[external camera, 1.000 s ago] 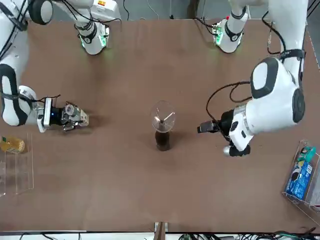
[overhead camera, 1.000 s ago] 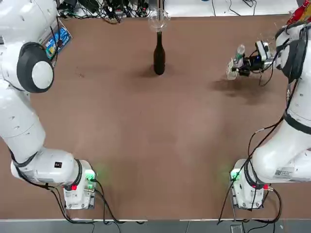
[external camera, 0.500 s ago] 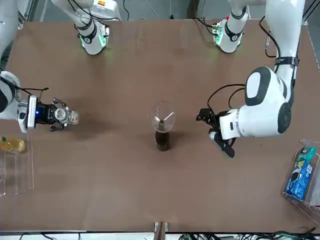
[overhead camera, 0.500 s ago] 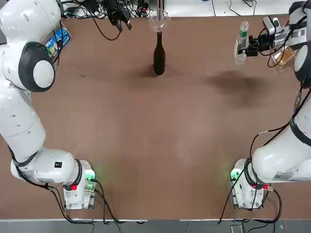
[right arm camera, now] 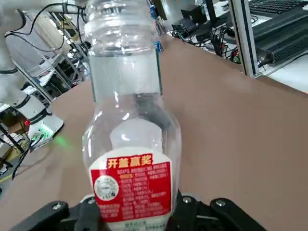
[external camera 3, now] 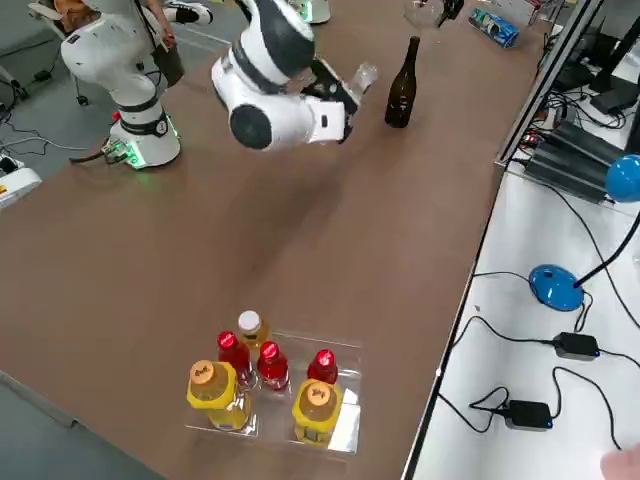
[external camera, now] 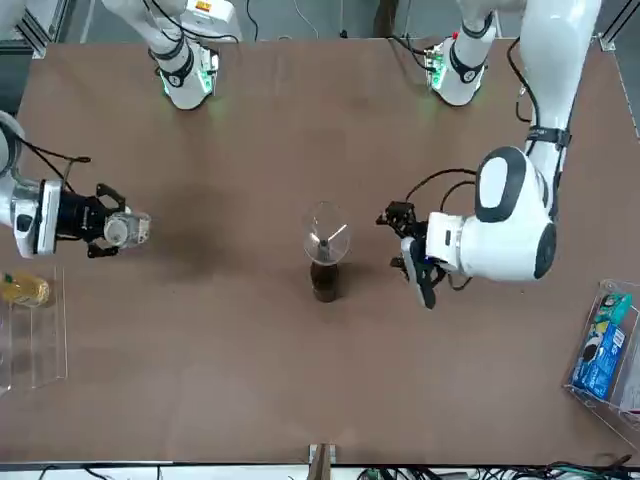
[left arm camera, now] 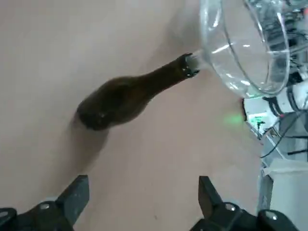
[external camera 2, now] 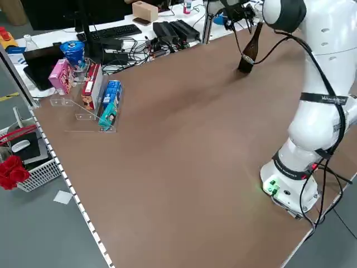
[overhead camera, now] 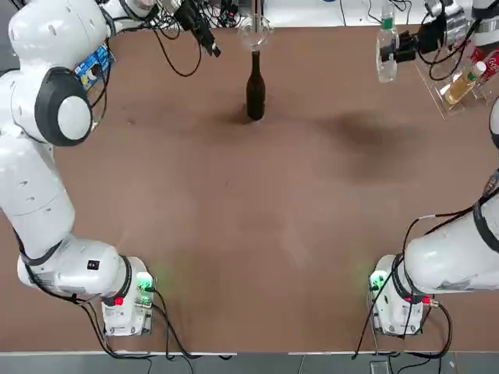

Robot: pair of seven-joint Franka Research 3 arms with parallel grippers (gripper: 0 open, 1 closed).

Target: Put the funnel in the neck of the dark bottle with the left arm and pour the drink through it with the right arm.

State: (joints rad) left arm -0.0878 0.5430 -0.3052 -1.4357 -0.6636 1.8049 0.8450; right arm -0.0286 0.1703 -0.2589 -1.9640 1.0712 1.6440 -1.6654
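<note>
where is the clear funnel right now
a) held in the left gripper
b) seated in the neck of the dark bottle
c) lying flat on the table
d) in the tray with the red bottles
b: the funnel sits with its spout in the neck of the dark bottle, while the left gripper is open and empty beside it.

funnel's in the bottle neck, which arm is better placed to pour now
Right. Its end effector is shut on the drink, lifted off the table. The left end effector is open and empty beside the funnel, already seated in the dark bottle.
</note>
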